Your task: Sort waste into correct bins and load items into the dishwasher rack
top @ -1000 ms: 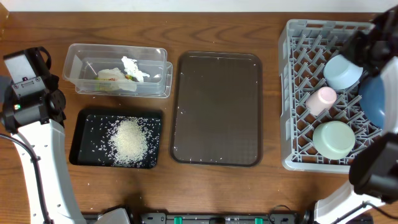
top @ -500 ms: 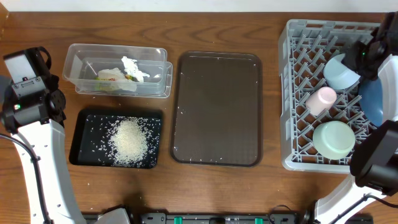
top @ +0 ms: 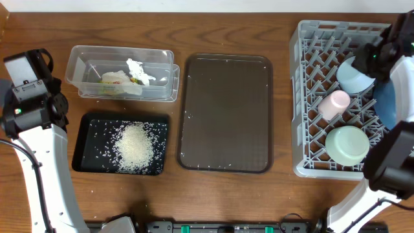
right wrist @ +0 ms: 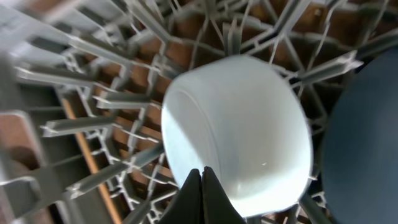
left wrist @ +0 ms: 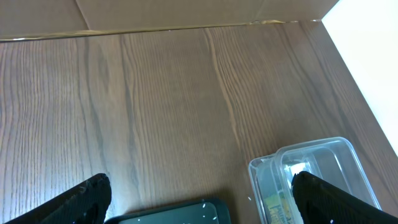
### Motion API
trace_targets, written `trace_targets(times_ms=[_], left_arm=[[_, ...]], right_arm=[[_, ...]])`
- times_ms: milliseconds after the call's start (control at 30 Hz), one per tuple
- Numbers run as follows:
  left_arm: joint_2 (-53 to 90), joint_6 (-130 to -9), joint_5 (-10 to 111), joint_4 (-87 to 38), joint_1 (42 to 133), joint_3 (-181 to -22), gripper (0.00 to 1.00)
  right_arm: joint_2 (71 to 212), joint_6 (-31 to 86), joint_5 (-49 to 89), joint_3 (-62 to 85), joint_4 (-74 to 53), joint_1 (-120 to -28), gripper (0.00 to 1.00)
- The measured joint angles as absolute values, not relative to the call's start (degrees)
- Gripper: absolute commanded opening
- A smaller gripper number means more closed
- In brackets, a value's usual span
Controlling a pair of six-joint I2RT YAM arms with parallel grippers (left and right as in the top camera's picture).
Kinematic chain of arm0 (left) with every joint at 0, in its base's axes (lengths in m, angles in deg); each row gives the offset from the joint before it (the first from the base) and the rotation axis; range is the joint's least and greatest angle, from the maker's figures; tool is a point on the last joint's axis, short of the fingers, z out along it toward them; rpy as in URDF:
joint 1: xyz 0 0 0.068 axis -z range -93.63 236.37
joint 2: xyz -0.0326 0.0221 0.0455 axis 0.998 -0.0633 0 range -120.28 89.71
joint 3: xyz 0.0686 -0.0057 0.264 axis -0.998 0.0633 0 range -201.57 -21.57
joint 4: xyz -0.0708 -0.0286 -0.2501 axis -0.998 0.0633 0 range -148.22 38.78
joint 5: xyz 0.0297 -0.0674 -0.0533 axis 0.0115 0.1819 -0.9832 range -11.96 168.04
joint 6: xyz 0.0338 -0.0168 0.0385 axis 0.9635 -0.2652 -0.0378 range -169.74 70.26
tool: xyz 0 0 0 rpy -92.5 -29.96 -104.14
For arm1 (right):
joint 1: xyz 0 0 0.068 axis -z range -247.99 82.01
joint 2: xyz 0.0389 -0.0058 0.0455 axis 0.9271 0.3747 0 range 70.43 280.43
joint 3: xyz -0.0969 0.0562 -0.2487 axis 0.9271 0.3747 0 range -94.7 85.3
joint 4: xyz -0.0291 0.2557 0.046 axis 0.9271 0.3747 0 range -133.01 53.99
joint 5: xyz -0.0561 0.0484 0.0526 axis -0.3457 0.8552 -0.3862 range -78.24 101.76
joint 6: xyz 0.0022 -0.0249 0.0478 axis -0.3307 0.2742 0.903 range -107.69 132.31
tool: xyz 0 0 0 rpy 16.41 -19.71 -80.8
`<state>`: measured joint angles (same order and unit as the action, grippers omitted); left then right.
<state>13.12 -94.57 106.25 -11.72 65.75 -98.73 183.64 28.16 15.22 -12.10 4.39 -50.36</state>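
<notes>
My right arm has shifted over the dishwasher rack's (top: pixel 310 39) far right corner, right gripper (right wrist: pixel 202 180) closed empty just by the pale-blue small bowl (right wrist: pixel 242 137) loaded there; next, I judge, nudge it to adjust it in the rack.

Only the fingertips of the left tool (left wrist: pixel 208 198) show, at the bottom corners of the left wrist view. Between them the black tray (left wrist: pixel 174 215) is a sliver, and the clear tub (left wrist: pixel 311 168) by one tip is cut off. Left of the right tool (right wrist: pixel 202 180) the dishwasher rack (right wrist: pixel 74 93) blurs. The blue plate-bowl (right wrist: pixel 367 149) on its other side runs off the edge. Overhead, the right arm (top: pixel 391 165) partly hides it.
</notes>
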Motion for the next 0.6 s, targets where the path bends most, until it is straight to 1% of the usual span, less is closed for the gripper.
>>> trace_targets(times_ms=[133,367,600], left_arm=[[13.1,-94.6,106.3,-11.7,65.7,-98.7,0.95],[13.1,-94.6,106.3,-11.7,65.7,-98.7,0.95],[13.1,-94.6,106.3,-11.7,65.7,-98.7,0.95]], right_arm=[[185.9,28.1,13.8,-12.1,4.3,-50.5,0.01],[185.9,28.2,9.7,-12.1,4.1,-50.5,0.01],[185.9,28.2,3.5,-14.0,7.8,-50.5,0.01]])
